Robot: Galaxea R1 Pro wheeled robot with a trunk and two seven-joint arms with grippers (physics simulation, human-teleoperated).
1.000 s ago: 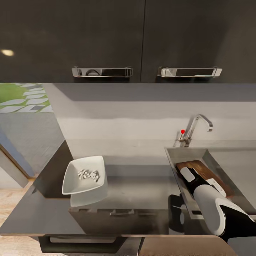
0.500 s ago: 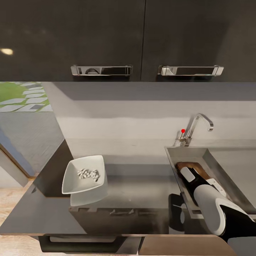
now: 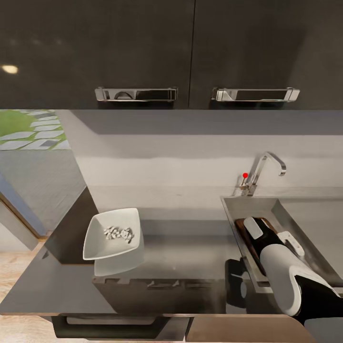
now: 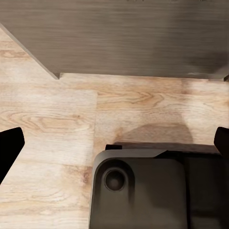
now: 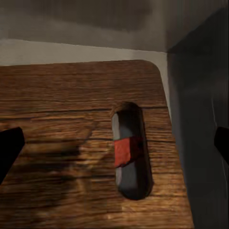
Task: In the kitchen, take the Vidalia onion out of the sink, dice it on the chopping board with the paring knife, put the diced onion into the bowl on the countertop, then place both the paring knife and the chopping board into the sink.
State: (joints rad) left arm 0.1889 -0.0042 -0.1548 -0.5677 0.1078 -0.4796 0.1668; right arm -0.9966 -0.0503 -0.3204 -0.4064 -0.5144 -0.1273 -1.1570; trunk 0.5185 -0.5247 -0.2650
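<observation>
chopping board (image 3: 244, 232) in sink (image 3: 281, 209): mostly covered by right arm in head view, only a dark sliver shows. right wrist view cuts the board (image 5: 71, 143) off at the frame edges; reddish bit in the handle slot (image 5: 128, 151), most of it hidden under the board, can't ID it. right gripper (image 5: 114, 145) fingertips clipped at the frame sides, left gripper (image 4: 114, 143) same. bowl (image 3: 114, 233) contents too small to resolve.

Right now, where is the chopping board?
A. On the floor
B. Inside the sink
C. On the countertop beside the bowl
B: the chopping board lies within the sink walls under the right arm, apart from the bowl.
</observation>
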